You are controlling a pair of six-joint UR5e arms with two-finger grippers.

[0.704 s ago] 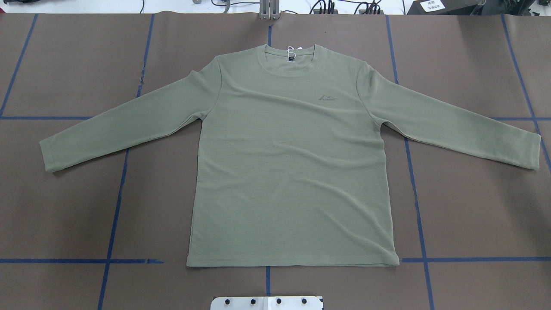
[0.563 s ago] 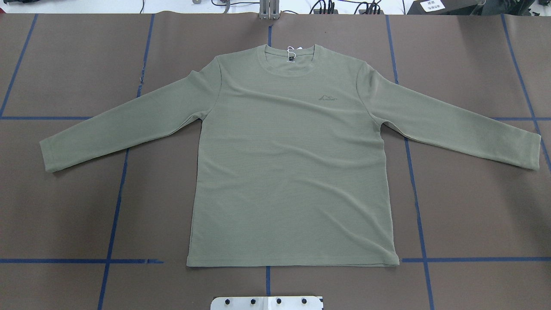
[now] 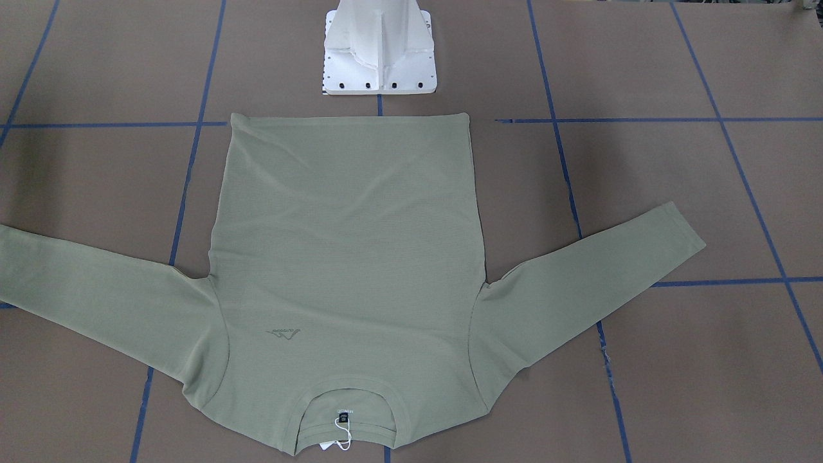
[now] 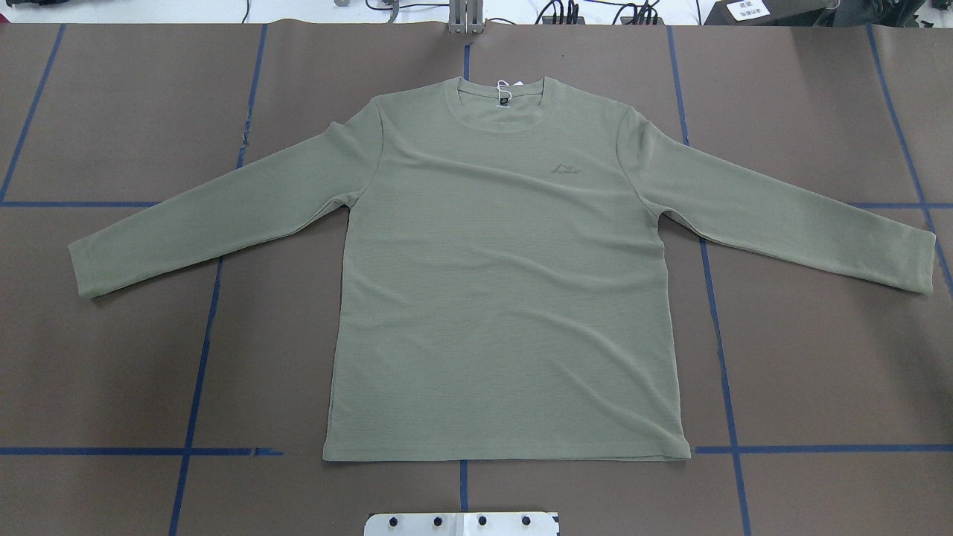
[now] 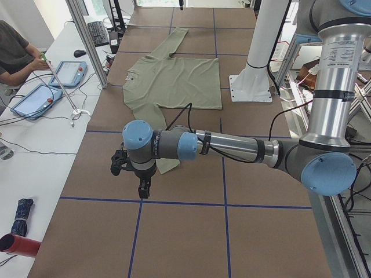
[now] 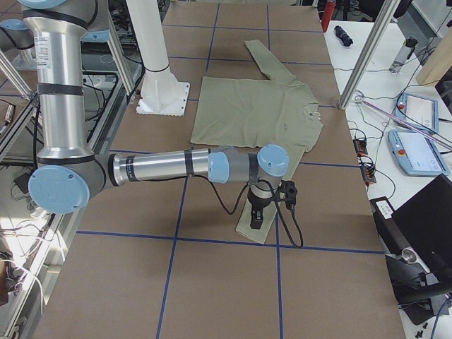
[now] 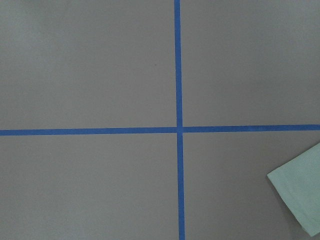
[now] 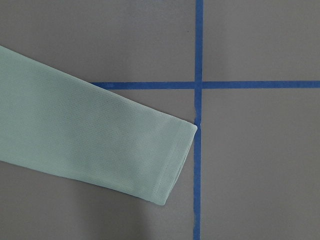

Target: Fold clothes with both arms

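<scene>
The clothes are one olive-green long-sleeved shirt (image 4: pixel 506 298), lying flat and face up on the brown table with both sleeves spread; it is collar-down in the front-facing view (image 3: pixel 347 257). Neither gripper appears in the overhead or front-facing view. The left gripper (image 5: pixel 142 190) hangs over the table beside the near sleeve end, and a corner of that cuff (image 7: pixel 300 200) shows in the left wrist view. The right gripper (image 6: pixel 255 220) hovers over the other sleeve's cuff (image 8: pixel 170 160). I cannot tell whether either gripper is open or shut.
The white pedestal base (image 3: pixel 379 64) stands just beyond the shirt's hem. Blue tape lines (image 4: pixel 197 372) grid the table cover. A person (image 5: pixel 14 55) sits at a side bench with tablets (image 5: pixel 69 72). Metal frame posts (image 6: pixel 367 53) rise at the table's far edge.
</scene>
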